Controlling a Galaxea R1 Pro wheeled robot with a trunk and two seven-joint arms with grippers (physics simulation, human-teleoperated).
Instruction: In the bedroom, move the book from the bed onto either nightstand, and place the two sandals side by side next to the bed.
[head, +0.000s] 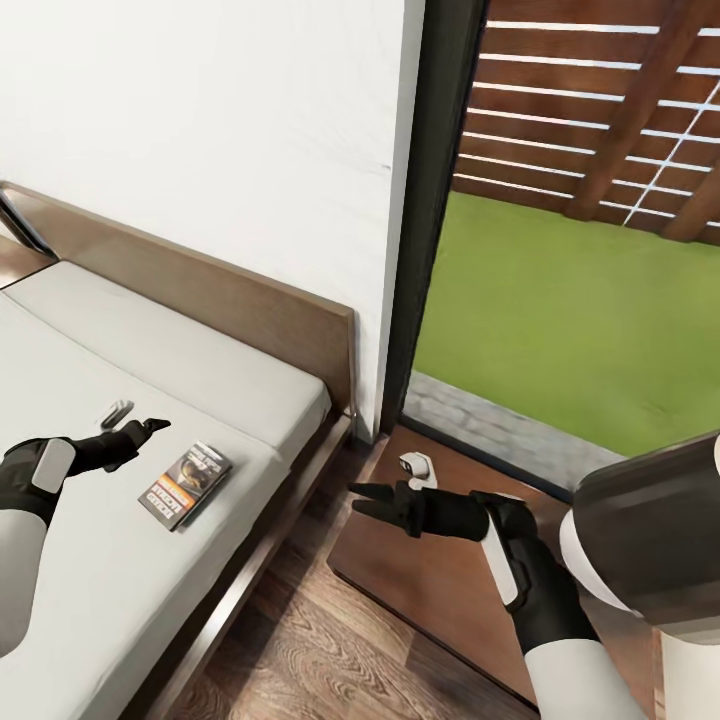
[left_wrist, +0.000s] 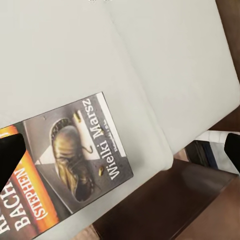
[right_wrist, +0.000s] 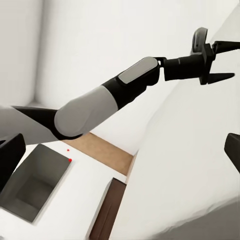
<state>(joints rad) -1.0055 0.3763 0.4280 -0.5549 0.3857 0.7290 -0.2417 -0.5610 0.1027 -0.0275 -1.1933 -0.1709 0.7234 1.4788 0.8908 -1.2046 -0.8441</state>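
Observation:
The book (head: 185, 485) lies flat on the bed's off-white mattress (head: 150, 350), near the edge that faces the nightstand (head: 440, 590). Its dark cover with an orange band shows close up in the left wrist view (left_wrist: 75, 165). My left gripper (head: 140, 427) hovers open just above and behind the book, apart from it; the right wrist view shows it (right_wrist: 220, 62) with its jaws spread. My right gripper (head: 367, 500) is open and empty over the nightstand top, pointing toward the bed. The sandals are out of view.
The small white object (head: 418, 468) over the nightstand is my right wrist camera. The brown headboard (head: 230, 300) runs along the white wall. A dark-framed window (head: 430, 200) stands right behind the nightstand. Wood-plank floor (head: 320, 650) fills the narrow gap between bed and nightstand.

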